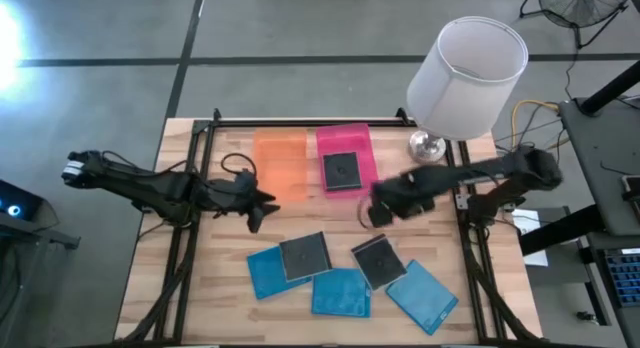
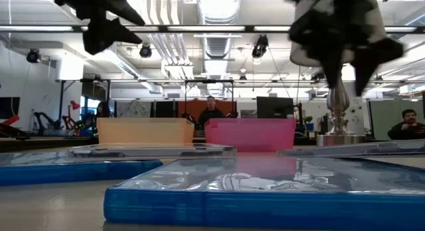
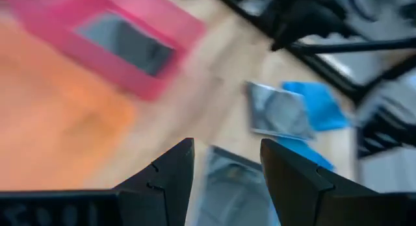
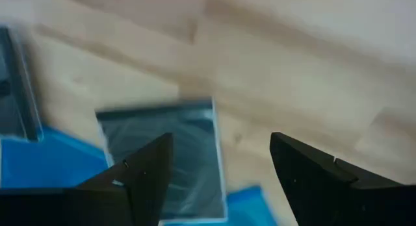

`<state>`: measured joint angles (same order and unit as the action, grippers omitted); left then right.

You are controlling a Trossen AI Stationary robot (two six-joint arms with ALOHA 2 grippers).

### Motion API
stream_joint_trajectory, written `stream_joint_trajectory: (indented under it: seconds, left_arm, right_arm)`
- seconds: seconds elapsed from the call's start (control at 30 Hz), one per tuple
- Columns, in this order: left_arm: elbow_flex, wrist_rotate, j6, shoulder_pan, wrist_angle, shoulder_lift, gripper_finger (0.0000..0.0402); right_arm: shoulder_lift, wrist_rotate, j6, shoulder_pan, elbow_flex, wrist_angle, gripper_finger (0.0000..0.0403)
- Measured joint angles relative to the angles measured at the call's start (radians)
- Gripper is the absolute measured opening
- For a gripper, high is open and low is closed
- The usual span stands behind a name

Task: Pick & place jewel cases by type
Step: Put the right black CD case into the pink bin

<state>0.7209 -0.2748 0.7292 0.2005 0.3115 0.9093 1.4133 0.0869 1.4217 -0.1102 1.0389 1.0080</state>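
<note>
Several jewel cases lie flat on the wooden table near its front edge: blue ones (image 1: 265, 272) (image 1: 340, 293) (image 1: 422, 296) and two dark grey ones (image 1: 305, 256) (image 1: 379, 261), each resting partly on a blue one. A third dark case (image 1: 341, 170) lies in the pink tray (image 1: 347, 140). My left gripper (image 1: 262, 210) is open and empty, above the table behind the left cases. My right gripper (image 1: 379, 210) is open and empty, above the dark case (image 4: 162, 151) at centre right.
An orange tray (image 1: 280, 160) stands beside the pink tray at the table's far side. A lamp with a white shade (image 1: 467, 76) stands at the far right corner. People (image 2: 211, 115) show in the room beyond the table.
</note>
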Motion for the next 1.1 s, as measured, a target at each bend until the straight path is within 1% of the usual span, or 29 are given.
stream_joint_trajectory:
  seconds: [0.07,0.17,0.27,0.37,0.53,0.6,0.67,0.73,0.8,0.93,1.1]
  left_arm:
    - [-0.022,0.045,0.009,0.001,-0.092,0.029,0.0161]
    - [-0.019,0.057,0.029,0.008,-0.157,0.096,0.0161]
    - [0.019,0.057,0.032,0.018,-0.171,0.2,0.0161]
    - [0.079,0.068,0.031,0.035,-0.169,0.325,0.0161]
    - [0.241,0.08,0.015,0.077,-0.166,0.552,0.0161]
    - [0.317,0.071,-0.033,0.096,-0.17,0.641,0.0161]
    - [0.39,0.065,-0.068,0.103,-0.169,0.726,0.0161]
    - [0.45,0.064,-0.069,0.103,-0.162,0.8,0.0161]
    - [0.498,0.06,-0.033,0.1,-0.158,0.862,0.0161]
    - [0.595,0.074,-0.006,0.101,-0.149,0.965,0.0161]
    - [0.719,0.122,-0.008,0.107,-0.037,1.091,0.0161]
  right_arm:
    - [-0.068,0.017,0.133,-0.079,-0.087,-0.1,0.0243]
    - [-0.14,0.018,0.293,-0.185,-0.209,-0.222,0.0243]
    - [-0.171,-0.006,0.352,-0.262,-0.312,-0.363,0.0246]
    - [-0.164,-0.007,0.33,-0.307,-0.389,-0.447,0.025]
    - [-0.158,-0.011,0.27,-0.352,-0.502,-0.588,0.0255]
    - [-0.171,-0.013,0.242,-0.362,-0.552,-0.678,0.0255]
    - [-0.187,-0.037,0.226,-0.366,-0.606,-0.788,0.0256]
    - [-0.194,-0.052,0.221,-0.369,-0.667,-0.891,0.0255]
    - [-0.199,-0.061,0.222,-0.371,-0.714,-0.967,0.0254]
    - [-0.198,-0.079,0.202,-0.371,-0.765,-1.021,0.0254]
    - [-0.198,-0.089,0.161,-0.372,-0.771,-1.029,0.0252]
